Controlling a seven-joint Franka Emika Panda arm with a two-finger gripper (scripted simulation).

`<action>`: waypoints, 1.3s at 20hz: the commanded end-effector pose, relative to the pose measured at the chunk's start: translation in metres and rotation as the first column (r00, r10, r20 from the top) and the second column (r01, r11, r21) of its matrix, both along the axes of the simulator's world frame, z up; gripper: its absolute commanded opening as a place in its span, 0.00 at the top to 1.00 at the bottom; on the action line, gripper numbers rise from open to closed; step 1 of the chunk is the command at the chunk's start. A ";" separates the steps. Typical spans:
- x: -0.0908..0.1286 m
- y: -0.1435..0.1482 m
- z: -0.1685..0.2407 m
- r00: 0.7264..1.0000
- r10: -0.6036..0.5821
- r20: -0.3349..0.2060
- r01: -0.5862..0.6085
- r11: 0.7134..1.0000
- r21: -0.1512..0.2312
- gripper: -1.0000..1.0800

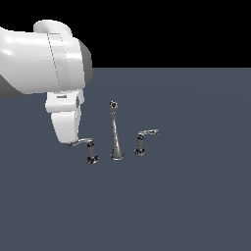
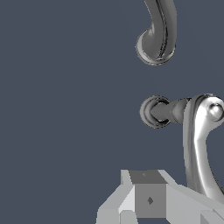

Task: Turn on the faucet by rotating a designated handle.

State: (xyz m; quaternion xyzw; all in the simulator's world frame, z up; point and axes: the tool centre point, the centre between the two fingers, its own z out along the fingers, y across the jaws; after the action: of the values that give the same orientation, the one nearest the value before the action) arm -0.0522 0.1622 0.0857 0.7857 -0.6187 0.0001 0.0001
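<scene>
**Fingers at lever tip, rotation pending**

Faucet sits mid-bench, three chrome pcs in a row. Spout in the centre. Target handle at its 9 o'clock in exterior view: arched lever on a short post w/ dark base. Second, straighter handle at spout's 3 o'clock, not touched.

Fingers hang at the free end of the target lever, roughly 10 o'clock from its post. Lever tip looks to meet or tuck under the fingers; contact can't be confirmed from exterior. Wrist view shows the lever running down beside one finger, v. close. Other finger not clear in frame, so can't tell whether fingers are apart, together or clamped on the lever.

Step, my read: approach done, push/turn not clearly begun.

Next move calls for: a sideways sweep around the post axis, staying at lever height and near the tip for leverage. Risk: smooth chrome, arched shape, so fingers may slip off over the top.
</scene>
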 end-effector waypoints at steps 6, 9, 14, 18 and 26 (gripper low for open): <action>-0.028 0.006 0.000 1.000 0.001 0.000 -0.001 1.000 0.000 1.00; -0.035 0.007 0.000 1.000 0.001 0.000 -0.001 1.000 0.000 1.00; -0.041 0.003 0.000 1.000 0.003 0.004 -0.003 1.000 0.005 1.00; -0.053 -0.005 0.000 1.000 0.002 0.003 -0.002 1.000 0.003 1.00; -0.074 -0.018 0.000 1.000 0.001 0.000 -0.001 1.000 0.001 1.00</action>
State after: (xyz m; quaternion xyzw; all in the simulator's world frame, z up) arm -0.1250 0.1546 0.0856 0.7909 -0.6120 -0.0008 -0.0026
